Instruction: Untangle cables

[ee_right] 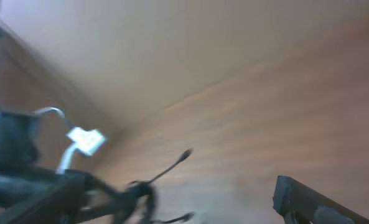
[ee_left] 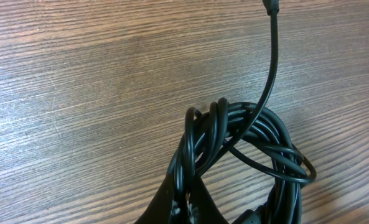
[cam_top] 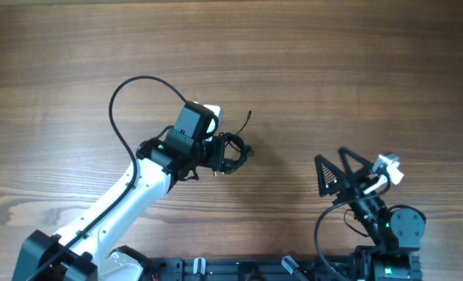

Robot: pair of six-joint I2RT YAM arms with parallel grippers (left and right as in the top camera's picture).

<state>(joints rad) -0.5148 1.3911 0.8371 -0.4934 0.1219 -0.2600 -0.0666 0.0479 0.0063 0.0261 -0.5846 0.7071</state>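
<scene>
Cables (ee_left: 246,146) bunching at left tool (cam_top: 224,154), grip impossible to tell; right tool (cam_top: 334,167) hovering, fingers spread apart, over desk (cam_top: 356,70).

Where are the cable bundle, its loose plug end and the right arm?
cable bundle (ee_left: 280,140): left wrist view, coil's right side.
plug end (ee_left: 270,6): left wrist view, the connector tip.
right arm (cam_top: 403,226): overhead view, its dark wrist body.

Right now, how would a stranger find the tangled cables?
On the wooden table, follow the white left arm to its tip. There is the cable bundle: a small black knot of loops with one plug-ended strand sticking out, unlike the arm's single wide cable arc.
</scene>
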